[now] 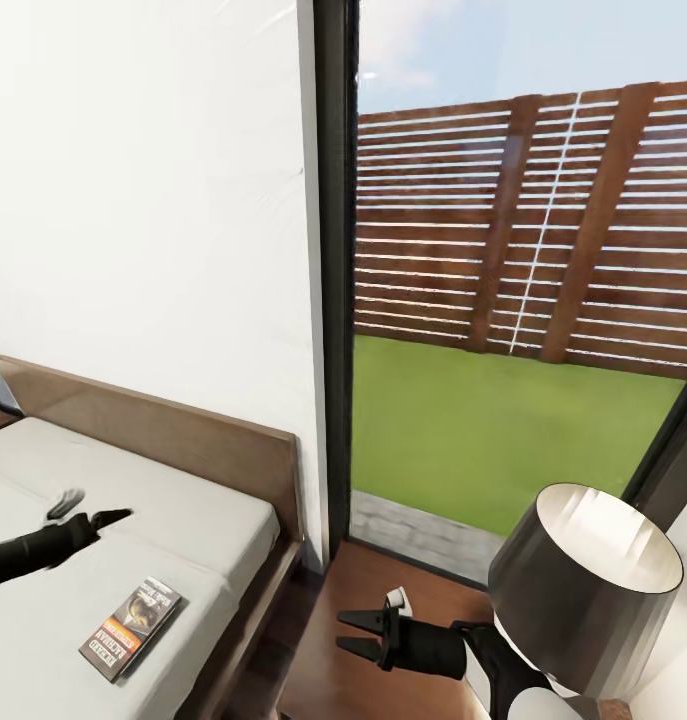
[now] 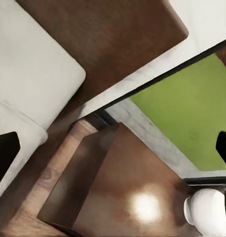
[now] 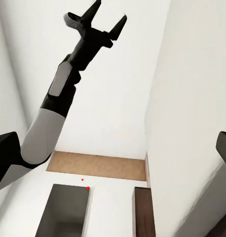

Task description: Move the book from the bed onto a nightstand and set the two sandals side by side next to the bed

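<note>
The left gripper [image 1: 91, 508] hangs over the plain off-white mattress of the large low bed [image 1: 198, 505], its two dark fingers spread wide and holding nothing; the right wrist view catches the same forked tip [image 3: 104, 20] splayed against the white wall. The right gripper [image 1: 361, 634] hovers above the glossy dark reddish-brown wooden nightstand [image 1: 358, 585], its pointed fingers likewise parted and empty. Between the two arms, near the bed's edge, lies the small thin paperback book with a dark photo cover and orange band [image 1: 130, 628] — flat on the mattress, touched by neither gripper. Beside the right arm stands a lamp with a dark drum shade, white inside [image 1: 583, 575], taking up part of the nightstand top. As I judge it, nothing of the task is done: the book remains to be grasped and carried over to the nightstand, and the sandals remain to be found and paired by the bed.
</note>
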Tool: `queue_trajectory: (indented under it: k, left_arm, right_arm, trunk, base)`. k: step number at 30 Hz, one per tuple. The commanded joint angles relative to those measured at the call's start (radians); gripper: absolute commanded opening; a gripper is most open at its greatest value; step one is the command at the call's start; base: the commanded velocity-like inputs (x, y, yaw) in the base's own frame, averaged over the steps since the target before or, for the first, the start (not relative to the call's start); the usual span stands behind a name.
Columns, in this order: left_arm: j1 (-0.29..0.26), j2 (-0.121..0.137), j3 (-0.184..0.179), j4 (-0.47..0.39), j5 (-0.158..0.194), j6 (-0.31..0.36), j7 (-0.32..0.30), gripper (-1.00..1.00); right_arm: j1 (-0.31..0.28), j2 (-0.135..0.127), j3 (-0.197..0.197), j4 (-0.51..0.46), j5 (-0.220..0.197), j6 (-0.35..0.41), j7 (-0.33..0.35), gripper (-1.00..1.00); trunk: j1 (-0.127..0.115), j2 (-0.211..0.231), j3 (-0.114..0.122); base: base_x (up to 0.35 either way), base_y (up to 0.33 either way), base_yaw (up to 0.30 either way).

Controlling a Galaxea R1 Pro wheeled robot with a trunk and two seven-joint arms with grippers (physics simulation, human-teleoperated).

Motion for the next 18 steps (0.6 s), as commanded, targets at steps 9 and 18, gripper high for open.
queue_trajectory:
  k: [9,18]
  left_arm:
    - [-0.033,0.025,0.008,-0.005,-0.003,0.009,0.186,1.0]
    - [-0.036,0.016,0.007,-0.005,0.004,0.013,0.202,1.0]
  right_arm:
    - [-0.001,0.001,-0.008,-0.002,0.01,0.01,0.006,1.0]
    - [-0.001,0.001,-0.008,-0.003,0.01,0.01,0.006,1.0]
  trunk:
    - [0.0,-0.001,-0.001]
    - [0.0,-0.001,-0.001]
  base:
    - [0.0,0.0,0.0]
    - [0.0,0.0,0.0]
